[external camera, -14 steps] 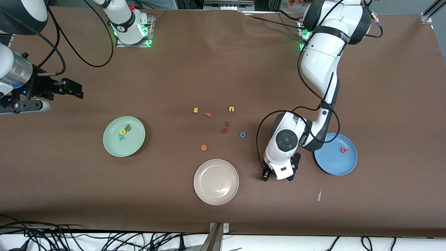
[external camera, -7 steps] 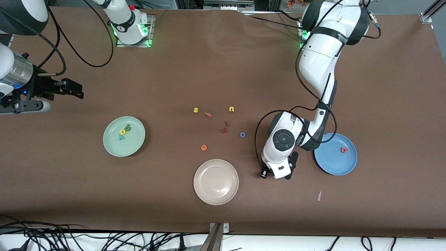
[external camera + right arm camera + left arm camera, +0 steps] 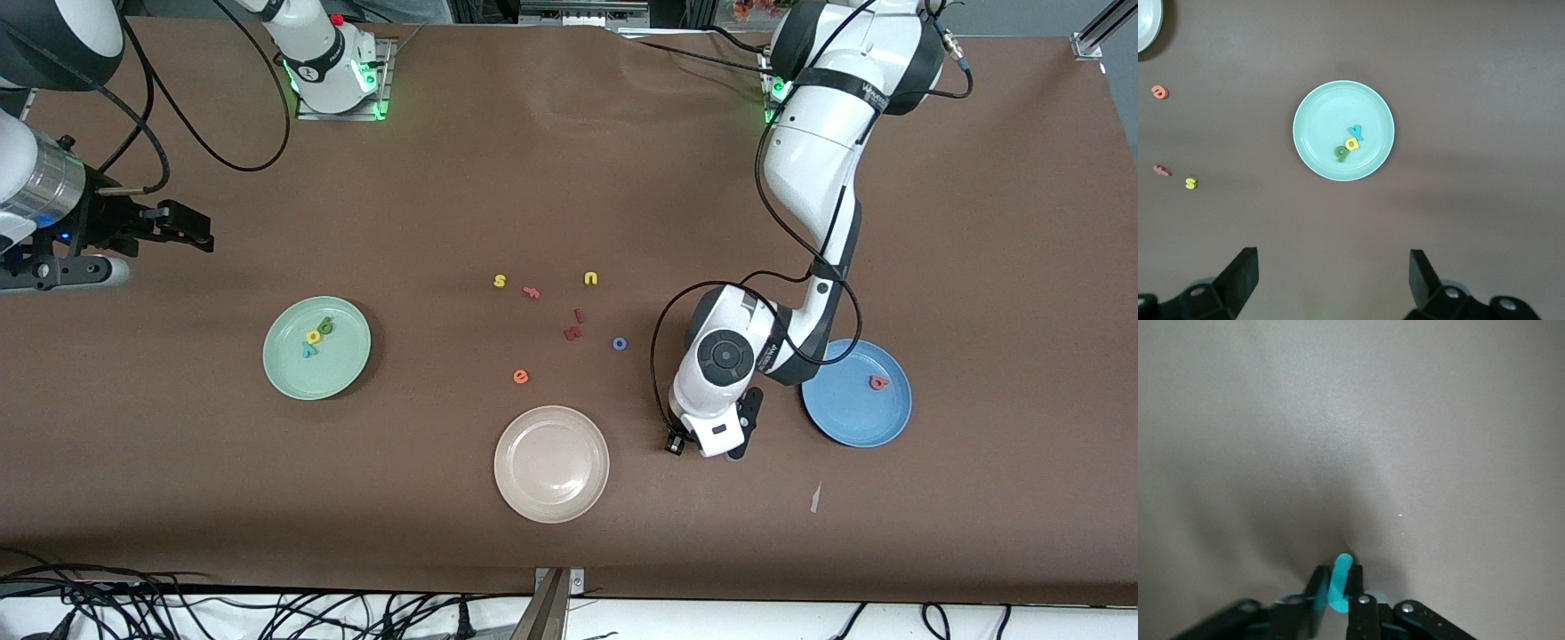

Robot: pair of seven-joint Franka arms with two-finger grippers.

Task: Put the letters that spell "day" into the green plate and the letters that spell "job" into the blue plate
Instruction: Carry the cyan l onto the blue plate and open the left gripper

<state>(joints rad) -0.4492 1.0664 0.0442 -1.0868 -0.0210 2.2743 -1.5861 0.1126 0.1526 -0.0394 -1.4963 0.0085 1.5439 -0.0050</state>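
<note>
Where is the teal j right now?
The teal j is pinched between the left gripper's shut fingers, low at the table between the beige plate and the blue plate.

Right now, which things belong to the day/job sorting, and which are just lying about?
Job:
- green plate holding d, a, y
- blue plate holding b
- blue o on the table
- teal j, pinched by left gripper
- right gripper, open, waiting

Lying about:
- beige plate
- s, u, e

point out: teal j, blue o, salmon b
teal j [image 3: 1340,583], left wrist view, its stem between the left gripper's fingers.
blue o [image 3: 620,343], front view, its ring.
salmon b [image 3: 878,382], front view, its body.
</note>
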